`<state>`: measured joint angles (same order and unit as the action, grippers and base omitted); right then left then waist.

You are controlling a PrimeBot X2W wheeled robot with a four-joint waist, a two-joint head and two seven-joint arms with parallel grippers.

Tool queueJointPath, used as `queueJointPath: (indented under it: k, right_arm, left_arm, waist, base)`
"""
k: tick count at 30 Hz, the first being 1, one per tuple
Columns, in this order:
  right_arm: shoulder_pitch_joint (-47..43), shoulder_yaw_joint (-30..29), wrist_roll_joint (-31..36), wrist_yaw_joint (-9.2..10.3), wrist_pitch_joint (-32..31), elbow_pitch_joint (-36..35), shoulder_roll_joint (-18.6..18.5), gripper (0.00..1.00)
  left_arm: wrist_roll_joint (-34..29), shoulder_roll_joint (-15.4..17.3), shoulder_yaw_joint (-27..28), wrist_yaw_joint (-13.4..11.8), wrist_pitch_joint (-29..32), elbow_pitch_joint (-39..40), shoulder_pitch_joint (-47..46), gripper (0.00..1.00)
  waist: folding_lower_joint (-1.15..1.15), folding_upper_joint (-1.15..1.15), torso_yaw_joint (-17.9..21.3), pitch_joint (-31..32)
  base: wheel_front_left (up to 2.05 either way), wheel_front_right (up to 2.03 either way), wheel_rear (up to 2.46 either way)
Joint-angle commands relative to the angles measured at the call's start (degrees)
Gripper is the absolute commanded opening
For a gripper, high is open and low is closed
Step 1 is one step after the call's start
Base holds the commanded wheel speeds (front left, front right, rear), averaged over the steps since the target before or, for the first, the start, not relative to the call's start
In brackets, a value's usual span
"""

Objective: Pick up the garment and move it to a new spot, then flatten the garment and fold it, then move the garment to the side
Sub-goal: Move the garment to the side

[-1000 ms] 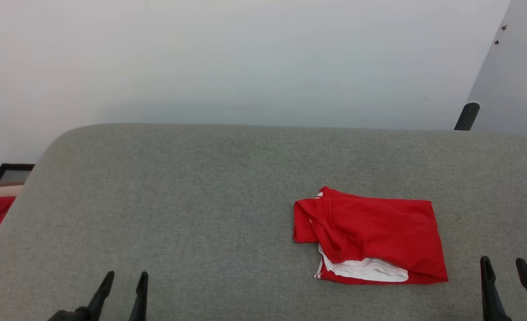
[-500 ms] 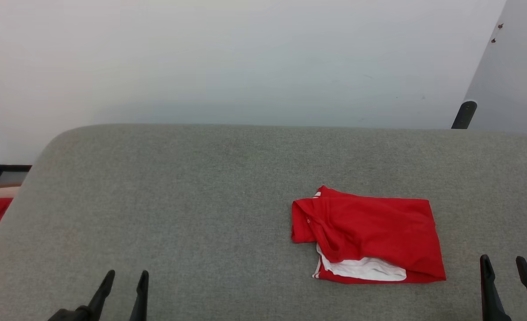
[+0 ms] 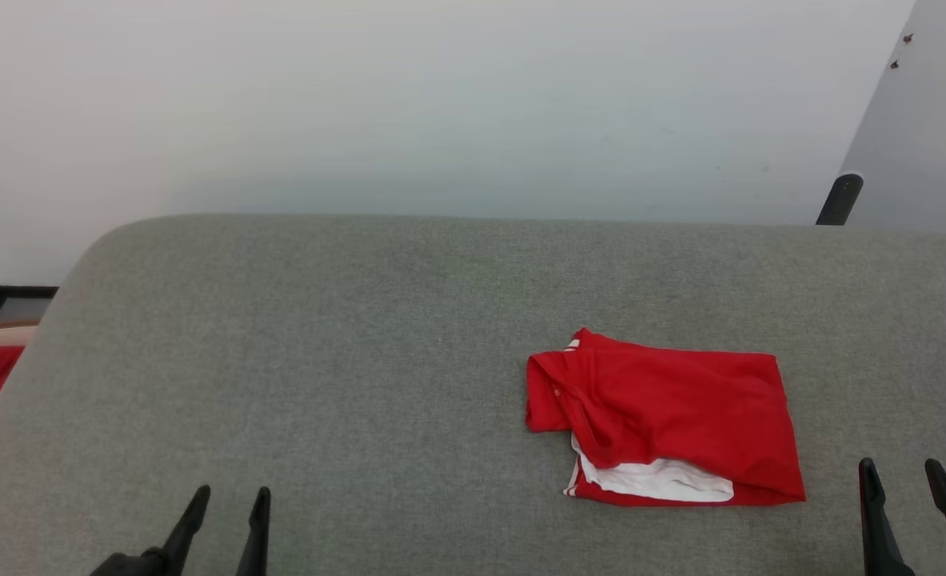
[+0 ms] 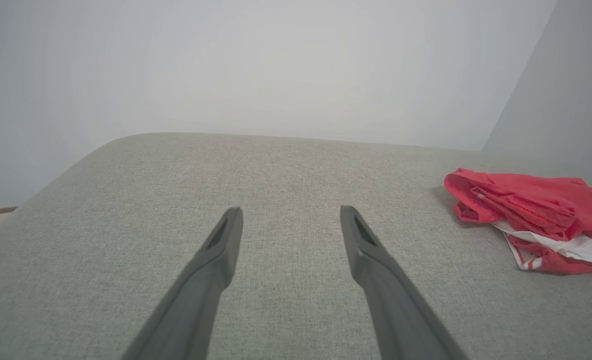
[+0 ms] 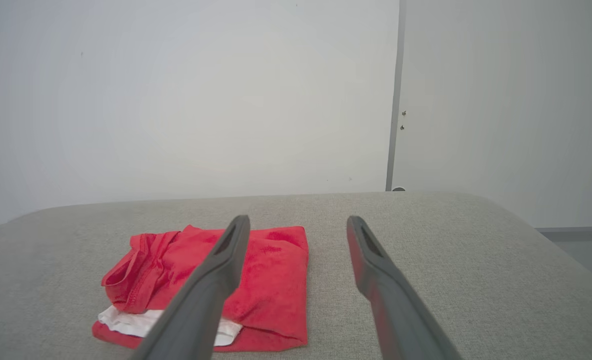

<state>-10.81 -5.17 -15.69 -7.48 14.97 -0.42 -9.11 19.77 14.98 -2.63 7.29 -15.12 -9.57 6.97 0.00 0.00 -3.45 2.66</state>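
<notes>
Grey cushion (image 3: 361, 360) bears folded garment (image 3: 664, 408); grippers apart.

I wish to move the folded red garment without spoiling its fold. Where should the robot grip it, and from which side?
Probably the right edge of the garment, coming from the right with the right hand, which is open on that side. There the red layers lie stacked, so one pinch onto the grey surface could catch all layers together.
</notes>
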Motion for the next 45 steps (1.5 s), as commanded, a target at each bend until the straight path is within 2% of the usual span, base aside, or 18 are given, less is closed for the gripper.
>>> queueJointPath:
  k: [1,6,10,15,19,25,29,34,41,42,43,44,45]
  right_arm:
    - [0.54,0.05,0.19,-0.02,0.24,0.08,-0.19,1.0]
    - [1.0,0.08,-1.78,-0.02,0.01,0.68,0.7,1.0]
    - [5.32,1.37,-5.16,-0.02,-5.4,1.41,-0.79,1.0]
    - [16.34,2.96,-4.95,-0.02,-18.07,4.88,-5.43,1.0]
    - [25.89,4.13,-4.62,-0.02,-30.48,10.54,-9.32,1.0]
    - [35.61,8.69,-12.51,-0.02,-52.98,20.35,-12.81,1.0]
    - [39.72,11.81,-16.3,-0.02,-62.93,24.13,-14.19,1.0]
    - [42.65,13.42,-17.89,-0.02,-65.89,28.42,-13.49,1.0]
    - [41.48,13.94,-17.93,-0.02,-62.27,34.9,-10.16,1.0]
    - [41.17,14.2,-18.31,-0.03,-61.19,34.98,-9.62,0.68]
    - [40.86,14.87,-18.62,-0.06,-60.18,34.7,-9.2,0.2]
    - [40.55,15.54,-18.92,-0.17,-59.17,34.37,-9.0,0.0]
    - [40.24,16.19,-19.22,-0.17,-58.12,33.91,-8.98,0.0]
  left_arm:
    - [-0.19,-0.05,0.0,-0.24,0.02,-0.03,-0.78,1.0]
    - [-0.03,-0.17,0.11,-0.28,0.02,0.12,-0.64,1.0]
    - [0.38,-0.39,0.56,-0.36,0.02,0.8,-0.73,1.0]
    - [0.5,-1.07,0.01,-0.33,0.02,1.0,-1.84,1.0]
    - [0.26,-1.71,-1.06,-0.16,0.02,0.92,-4.34,1.0]
    - [0.16,-2.4,-1.94,0.09,0.02,0.45,-8.13,1.0]
    - [0.28,-2.48,-2.06,0.09,0.02,0.42,-10.48,1.0]
    - [0.31,-2.88,-2.79,0.19,0.02,0.19,-13.34,1.0]
    - [1.02,-2.88,-4.02,0.19,0.02,-0.69,-15.85,1.0]
    - [1.11,-2.84,-3.94,0.2,0.02,-0.76,-16.01,1.0]
    - [1.19,-2.79,-3.75,0.2,0.02,-0.89,-16.08,1.0]
    - [1.18,-2.72,-3.59,0.2,0.02,-1.0,-16.12,1.0]
    - [1.18,-2.67,-3.48,0.2,0.02,-0.99,-16.18,1.0]
  waist:
    - [0.0,0.0,-0.03,-0.06]
    - [0.0,0.0,-0.08,-0.13]
    - [0.0,0.0,0.58,-0.81]
    - [0.0,0.0,0.8,-2.75]
    - [0.0,0.0,-0.1,-6.11]
    - [0.0,0.0,-1.51,-10.76]
    - [0.0,0.0,-2.1,-13.69]
    - [0.0,0.0,-3.17,-16.96]
    - [0.0,0.0,-4.25,-18.91]
    - [0.0,0.0,-4.18,-18.98]
    - [0.0,0.0,-3.99,-18.98]
    - [0.0,0.0,-3.69,-18.91]
    - [0.0,0.0,-3.31,-18.84]
  base:
    - [0.0,0.0,0.0]
    - [0.0,0.0,0.0]
    - [0.0,0.0,0.0]
    - [0.0,0.0,0.0]
    - [0.0,0.0,0.0]
    - [0.0,0.0,0.0]
    - [0.0,0.0,0.0]
    - [0.0,0.0,0.0]
    - [0.0,0.0,0.0]
    - [0.0,0.0,0.0]
    - [0.0,0.0,0.0]
    - [0.0,0.0,0.0]
    - [0.0,0.0,0.0]
